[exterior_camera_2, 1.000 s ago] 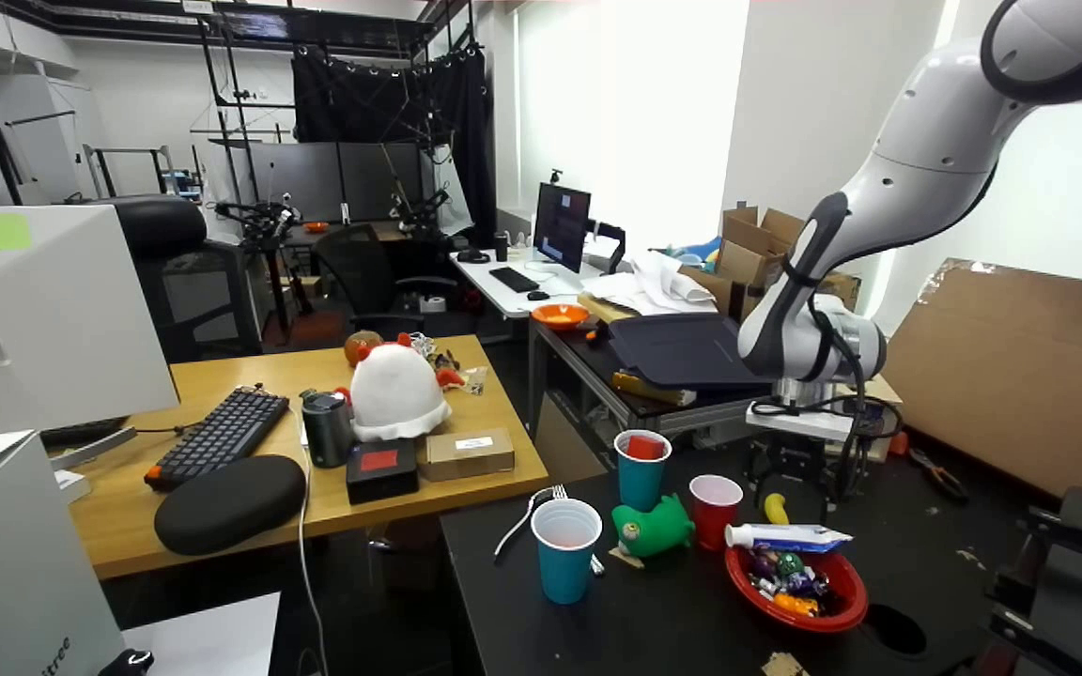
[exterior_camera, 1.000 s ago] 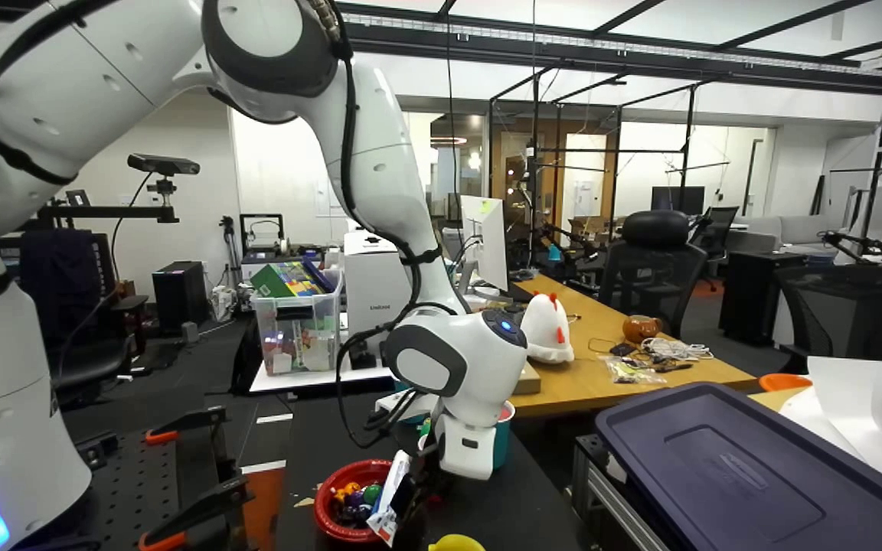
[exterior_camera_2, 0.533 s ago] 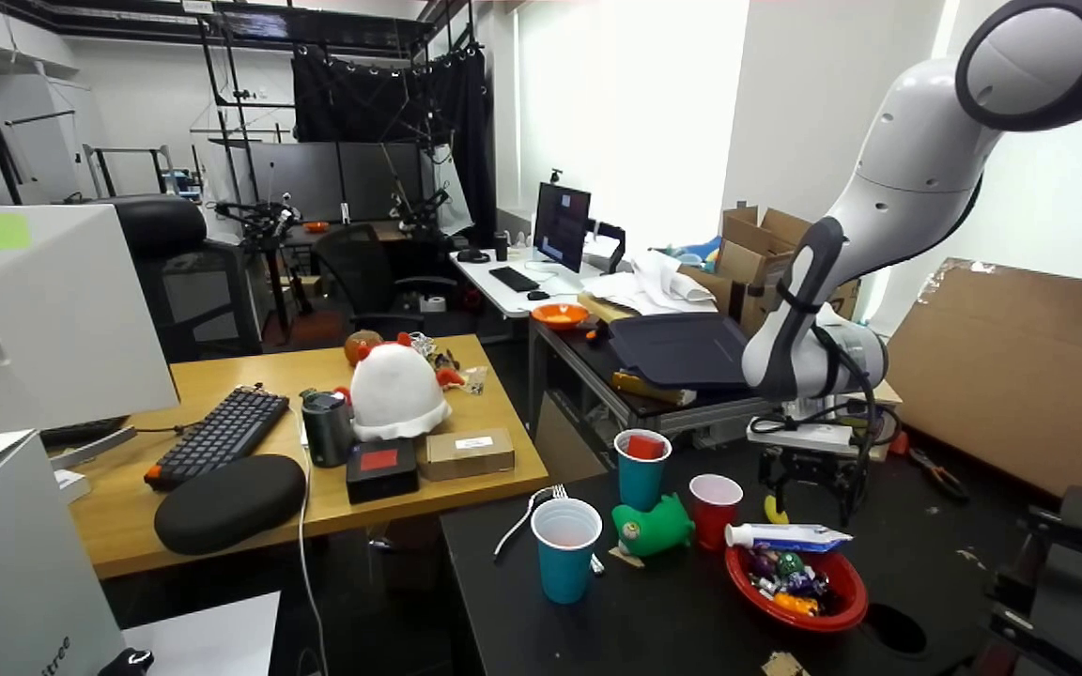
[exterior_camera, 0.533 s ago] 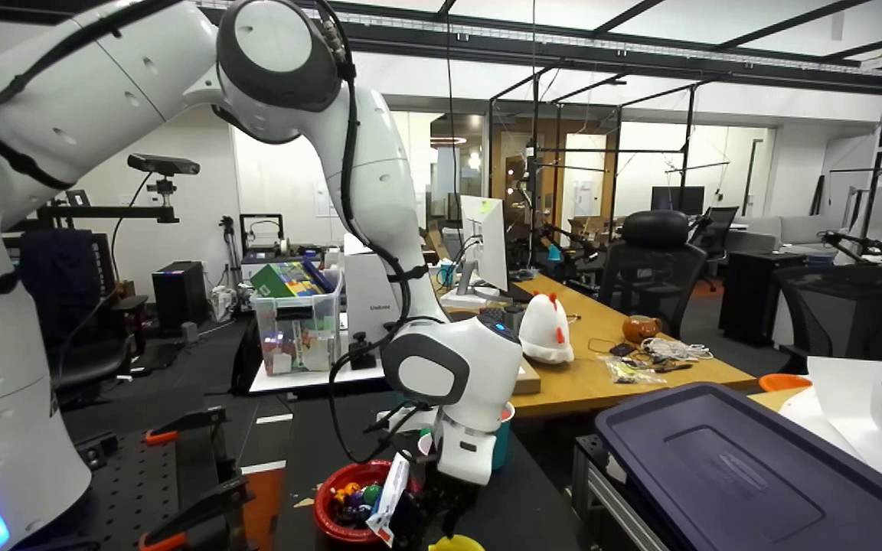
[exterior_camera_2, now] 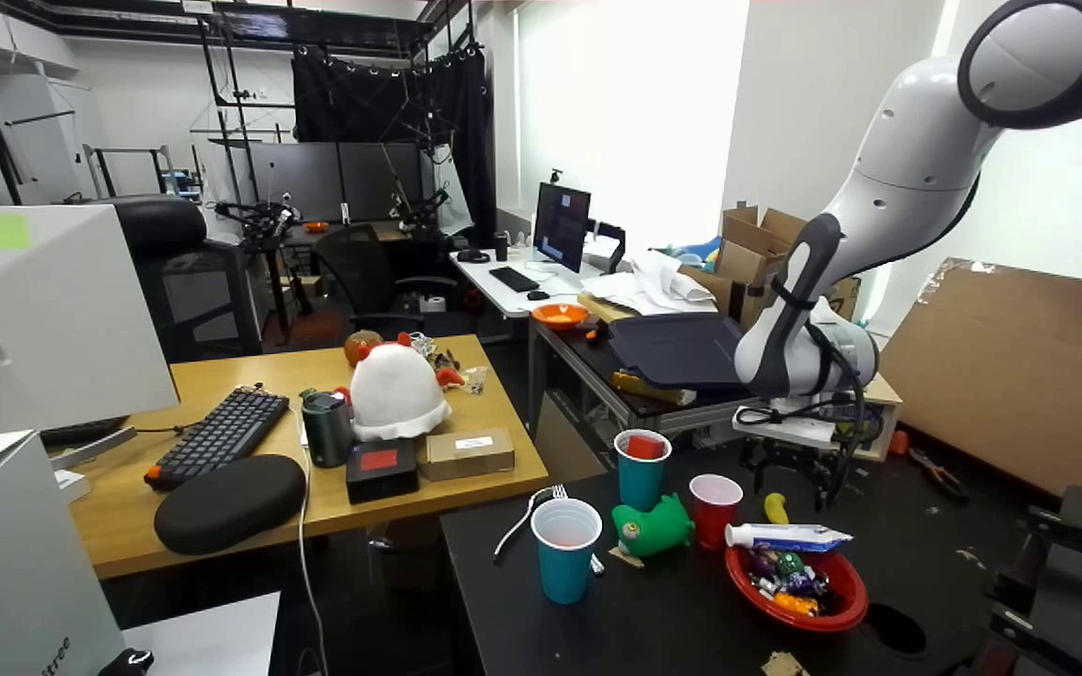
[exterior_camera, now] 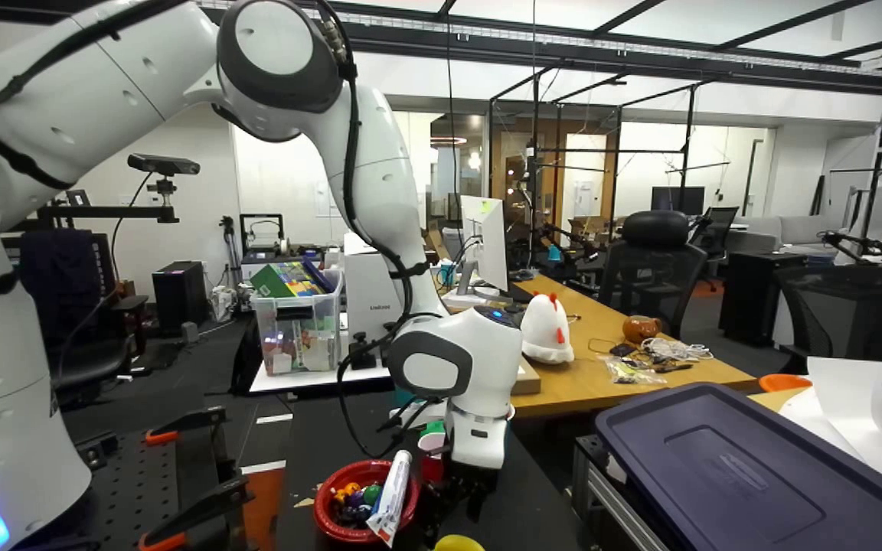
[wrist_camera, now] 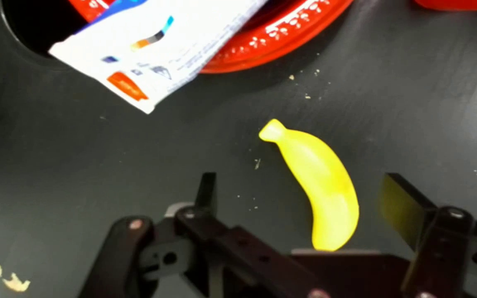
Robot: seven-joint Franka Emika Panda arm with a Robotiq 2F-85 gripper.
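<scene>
My gripper (wrist_camera: 300, 178) stands open over the black table, its dark fingers (wrist_camera: 404, 207) wide apart with nothing held. A yellow toy banana (wrist_camera: 325, 182) lies on the table below, appearing between the fingers and closer to the right one in the wrist view. Its lower end is partly hidden by the gripper body. In an exterior view the banana (exterior_camera_2: 775, 508) shows just under the gripper (exterior_camera_2: 790, 483). A white and blue toothpaste tube (exterior_camera_2: 788, 537) rests across a red bowl (exterior_camera_2: 856, 610) of small wrapped, colourful items.
A red cup (exterior_camera_2: 716, 526), a green toy (exterior_camera_2: 658, 528) and two teal cups (exterior_camera_2: 567, 568) stand along the table beside the bowl. A round dark hole (exterior_camera_2: 893, 629) sits by the bowl. Further off are a dark bin lid (exterior_camera: 747, 467) and a wooden desk (exterior_camera: 594, 383).
The gripper first came nearer the bowl, then drew back a little, uncovering more of the banana and red cup. The jaws stayed open; the objects have not moved.
</scene>
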